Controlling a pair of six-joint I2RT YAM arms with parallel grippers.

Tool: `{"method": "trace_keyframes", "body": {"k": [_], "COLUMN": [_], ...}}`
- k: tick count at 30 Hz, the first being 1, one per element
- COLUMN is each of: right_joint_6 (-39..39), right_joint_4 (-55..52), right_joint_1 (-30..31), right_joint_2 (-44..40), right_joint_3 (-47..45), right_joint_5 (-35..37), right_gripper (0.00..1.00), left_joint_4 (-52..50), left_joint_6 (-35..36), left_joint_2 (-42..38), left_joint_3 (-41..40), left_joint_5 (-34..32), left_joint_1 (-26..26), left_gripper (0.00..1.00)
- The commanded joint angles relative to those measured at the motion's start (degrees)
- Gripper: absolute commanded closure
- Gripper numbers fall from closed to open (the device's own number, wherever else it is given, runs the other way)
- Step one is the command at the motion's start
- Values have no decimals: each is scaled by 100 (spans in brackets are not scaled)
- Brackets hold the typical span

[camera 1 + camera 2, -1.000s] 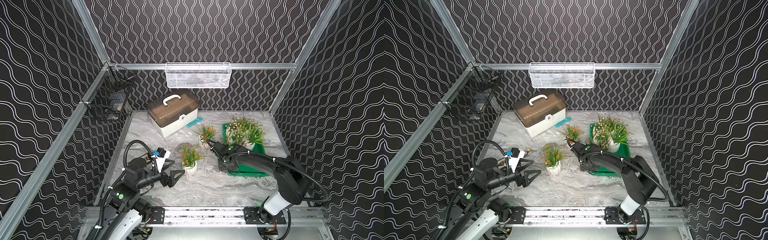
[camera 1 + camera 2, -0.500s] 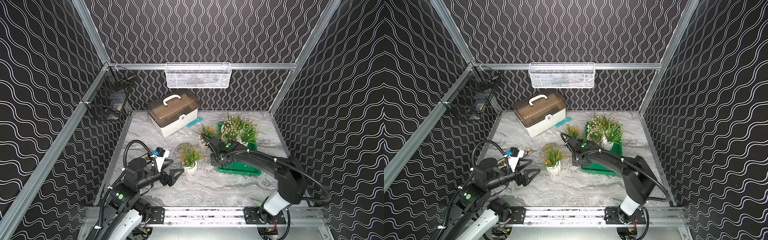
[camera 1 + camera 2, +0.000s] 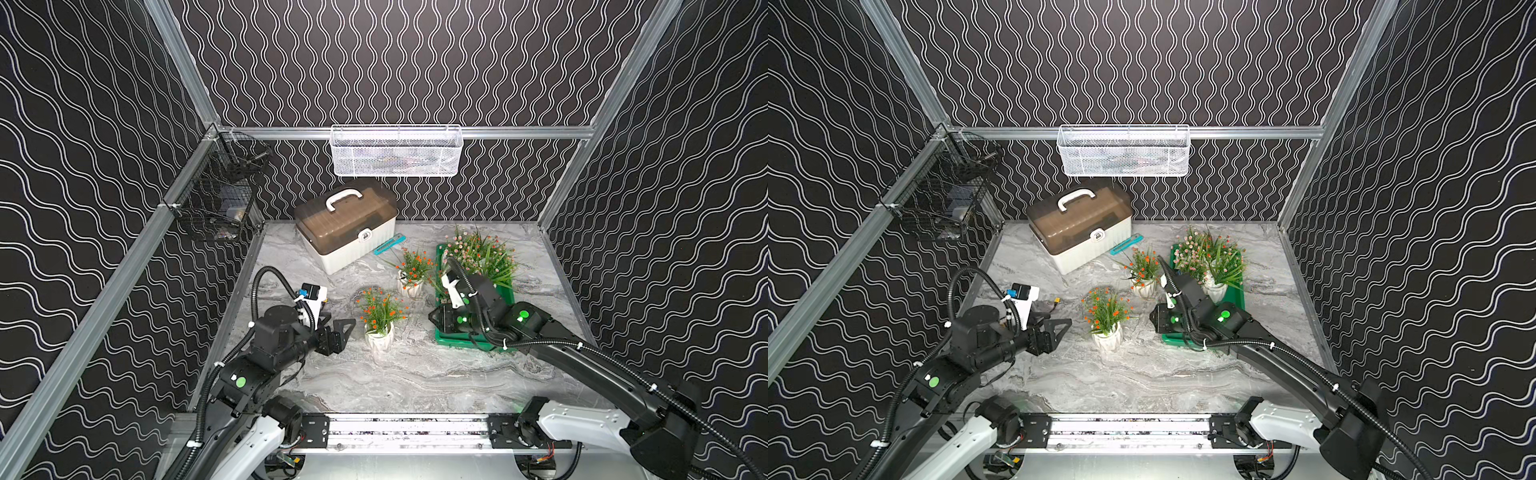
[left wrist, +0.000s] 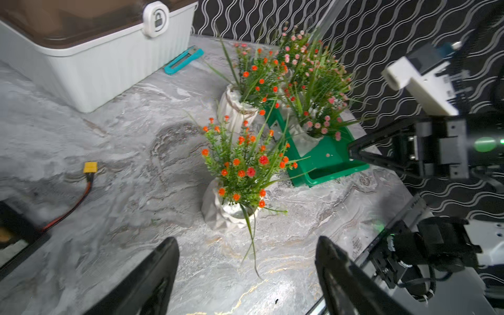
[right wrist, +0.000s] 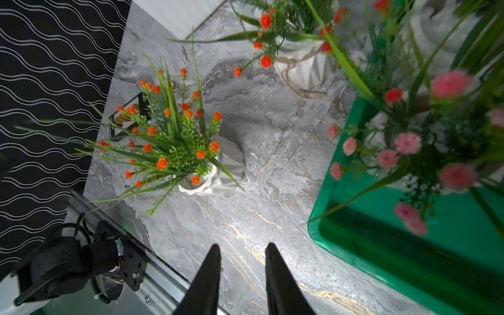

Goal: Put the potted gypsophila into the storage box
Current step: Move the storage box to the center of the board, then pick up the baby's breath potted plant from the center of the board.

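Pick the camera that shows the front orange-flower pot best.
Left wrist view: the pot and its flowers sit centred, close and whole. The right wrist view shows it off-centre, partly behind leaves; both top views show it whole but small.

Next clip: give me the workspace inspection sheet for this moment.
Surface: grey marble tabletop.
Job's things: near orange pot and far orange pot upright on the tabletop, outside the storage box; pink-flowered pots inside it.
Clutter: white case, teal tool beside it.
End effectors: left end effector open, empty, facing near orange pot; right end effector narrowly open, empty, by the box corner.
Cables: red wire with yellow connector loose on the tabletop.
Surroundings: white mesh basket, black wire basket on wall rails.
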Motion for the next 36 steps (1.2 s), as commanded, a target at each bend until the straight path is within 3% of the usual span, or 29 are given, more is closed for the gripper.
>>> {"method": "trace_keyframes", "body": {"k": [1,4,15,22,36], "right_joint_6": [-267,-228,-15,-133,-253], "right_joint_4": [363,713,842,993,997], "right_joint_1": [-512,-1071,-1628,-1949,-1970], "right_joint_2": [-73,-157,-168,-55,-179], "right_joint_3": [-26,-252,-549,-607,-661], "right_joint_5": [-1281,-2273,-3014,-3363,-3425], "right_gripper": [70,70,70,71,70], "left_joint_4": [-574,-996,-2514,-1898,203], "left_joint_6": [-401,-711,-1191,-1286,-1667], "left_joint_2": [104,156,666,1634,2366], "left_joint_3": [230,363,949,644,-81], "left_joint_5": [-326,-352,-512,-356,128], "left_joint_1": [-2,-2,3,-5,-2], "left_gripper": [19,21,32,40,50]}}
